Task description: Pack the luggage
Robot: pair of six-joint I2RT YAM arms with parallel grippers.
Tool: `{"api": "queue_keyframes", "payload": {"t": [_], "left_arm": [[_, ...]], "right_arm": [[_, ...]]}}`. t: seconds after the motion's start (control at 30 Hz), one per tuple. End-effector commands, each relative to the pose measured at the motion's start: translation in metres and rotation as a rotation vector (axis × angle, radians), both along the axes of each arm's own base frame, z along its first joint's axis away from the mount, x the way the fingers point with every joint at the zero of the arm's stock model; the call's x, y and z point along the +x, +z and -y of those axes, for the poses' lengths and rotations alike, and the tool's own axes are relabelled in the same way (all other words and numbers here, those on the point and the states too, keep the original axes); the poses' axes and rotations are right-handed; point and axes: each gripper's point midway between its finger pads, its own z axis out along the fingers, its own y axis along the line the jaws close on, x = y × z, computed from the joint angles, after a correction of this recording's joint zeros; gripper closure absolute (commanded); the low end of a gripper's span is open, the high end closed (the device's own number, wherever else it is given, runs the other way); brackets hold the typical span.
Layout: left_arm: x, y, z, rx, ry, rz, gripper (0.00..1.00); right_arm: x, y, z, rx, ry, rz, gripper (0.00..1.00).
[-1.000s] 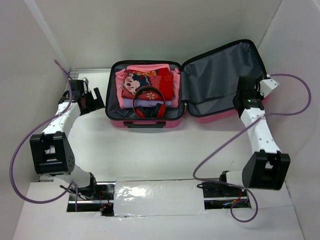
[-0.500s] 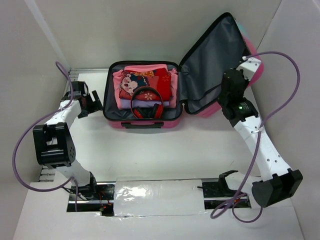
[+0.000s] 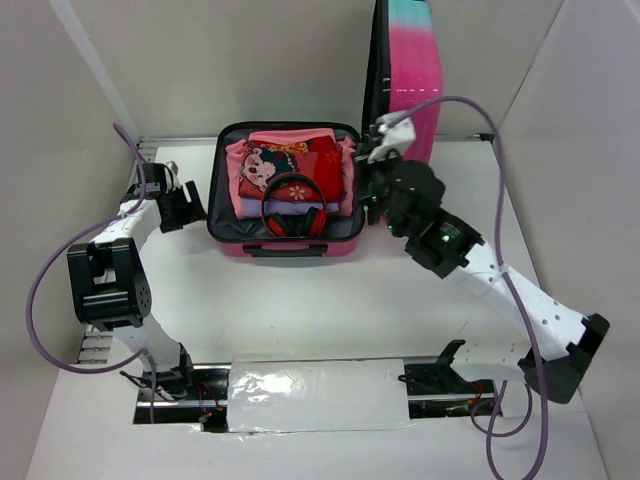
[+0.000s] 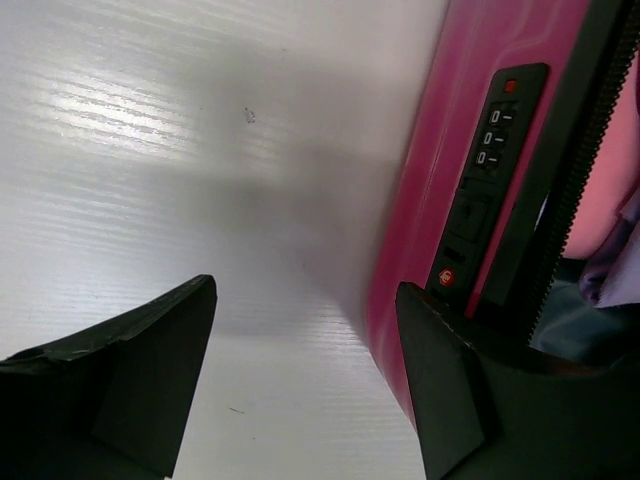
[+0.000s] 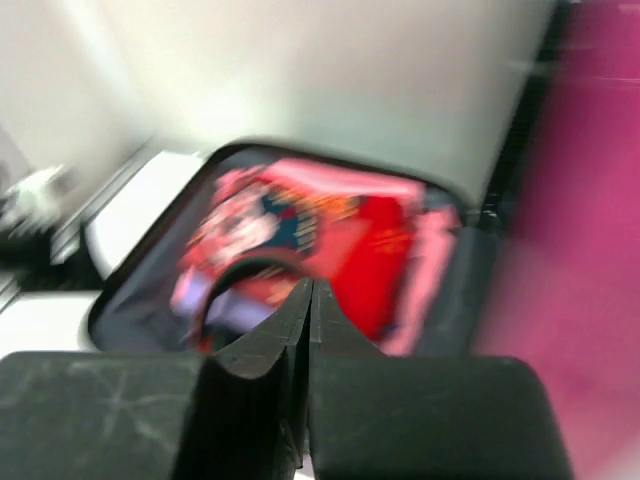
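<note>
The luggage point(image 3: 240, 240) lies open at the back centre, its pink base holding folded red and pink clothes point(image 3: 290, 165) and red headphones point(image 3: 291, 205). Its lid point(image 3: 410, 70), pink with a teal top, stands upright at the base's right edge. My right gripper point(image 3: 372, 165) is shut and empty, held high by the lid's near edge; its wrist view point(image 5: 310, 300) looks over the blurred clothes. My left gripper point(image 3: 188, 205) is open against the base's left side; its wrist view shows the pink shell point(image 4: 430, 200) and the black combination lock point(image 4: 495, 130) by the right finger point(image 4: 440, 380).
White walls enclose the table on the left, back and right. A silver-taped panel point(image 3: 315, 395) lies at the near edge between the arm bases. Purple cables point(image 3: 45, 290) loop beside both arms.
My right arm has swung left and pushed the lid up from lying open on the right to standing upright. The left gripper has stayed by the base's left side.
</note>
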Motion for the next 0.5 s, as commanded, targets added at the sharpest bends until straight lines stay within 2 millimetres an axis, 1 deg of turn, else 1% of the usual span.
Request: {"api": "queue_keyframes", "payload": {"t": [0.0, 0.03, 0.07, 0.17, 0.2, 0.23, 0.27, 0.3, 0.33, 0.37, 0.4, 0.43, 0.47], "left_arm": [[0.017, 0.014, 0.035, -0.103, -0.132, 0.085, 0.15], [0.017, 0.014, 0.036, -0.110, -0.138, 0.086, 0.15], [0.017, 0.014, 0.036, -0.110, -0.138, 0.086, 0.15], [0.017, 0.014, 0.036, -0.110, -0.138, 0.086, 0.15], [0.017, 0.014, 0.036, -0.110, -0.138, 0.086, 0.15], [0.017, 0.011, 0.038, -0.119, -0.143, 0.078, 0.15], [0.015, 0.010, 0.038, -0.121, -0.142, 0.069, 0.15], [0.018, 0.011, 0.037, -0.121, -0.143, 0.072, 0.15], [0.016, 0.009, 0.038, -0.123, -0.142, 0.060, 0.15], [0.016, 0.009, 0.036, -0.116, -0.136, 0.059, 0.15], [0.016, 0.009, 0.036, -0.116, -0.136, 0.059, 0.15], [0.013, 0.007, 0.037, -0.119, -0.135, 0.045, 0.15], [0.011, 0.003, 0.035, -0.106, -0.136, 0.036, 0.15]], "right_arm": [[-0.012, 0.004, -0.055, -0.017, 0.208, 0.028, 1.00], [-0.013, 0.003, -0.061, -0.014, 0.214, 0.031, 1.00], [-0.019, 0.003, -0.073, -0.010, 0.243, 0.035, 1.00], [-0.020, -0.009, -0.093, -0.034, 0.265, 0.023, 1.00], [-0.024, -0.015, -0.102, -0.043, 0.276, 0.013, 1.00], [-0.021, -0.027, -0.110, -0.078, 0.273, -0.001, 1.00], [-0.021, -0.029, -0.115, -0.094, 0.271, -0.001, 1.00], [-0.023, -0.036, -0.121, -0.106, 0.270, -0.011, 1.00], [-0.015, -0.032, -0.116, -0.101, 0.205, -0.022, 1.00], [-0.015, -0.030, -0.116, -0.060, 0.173, -0.043, 1.00], [-0.008, -0.016, -0.094, -0.013, 0.040, -0.065, 1.00], [0.000, -0.017, -0.083, 0.030, -0.041, -0.107, 0.99], [0.004, -0.014, -0.076, 0.217, -0.109, -0.184, 0.97]]}}
